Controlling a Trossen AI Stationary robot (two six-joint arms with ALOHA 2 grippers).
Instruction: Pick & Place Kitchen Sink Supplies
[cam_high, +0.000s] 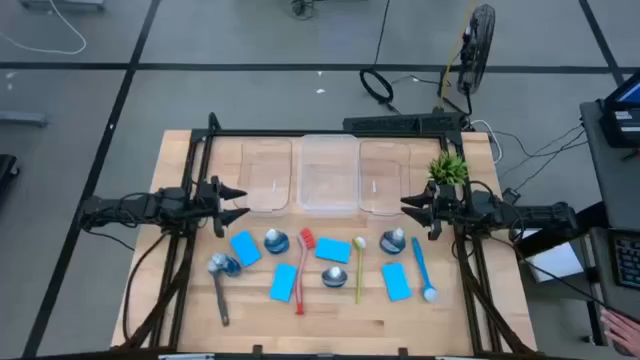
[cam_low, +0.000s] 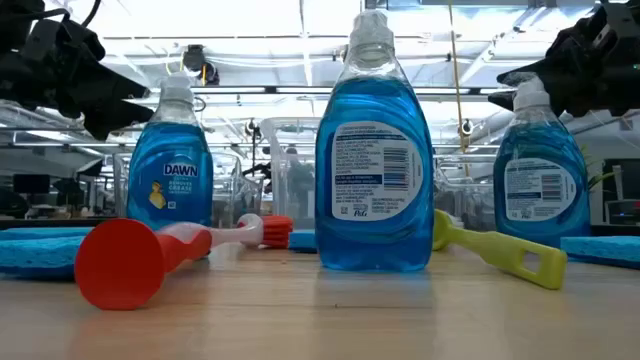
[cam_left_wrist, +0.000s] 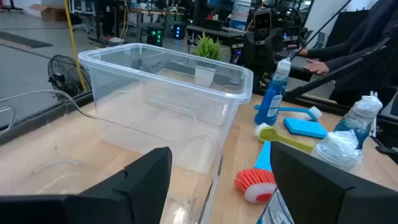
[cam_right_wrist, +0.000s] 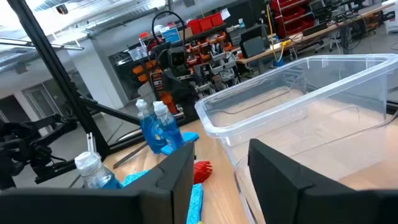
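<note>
Nothing is picked yet: left gripper (cam_high: 238, 203) and right gripper (cam_high: 407, 208) hover spread and empty near the bins (cam_high: 328, 175), so next one must descend on a bottle (cam_high: 276, 241) mid-table.

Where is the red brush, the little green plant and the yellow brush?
red brush (cam_high: 301, 270), high view, middle of its handle.
green plant (cam_high: 448, 167), high view, its leafy top.
yellow-green brush (cam_high: 359, 270), high view, middle of its handle.

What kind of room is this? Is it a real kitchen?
Probably not a kitchen: it looks like a robot lab or workshop. Two robot arms flank a wooden table, cables and a fan lie on the floor, and shelves of red bins stand behind.
</note>
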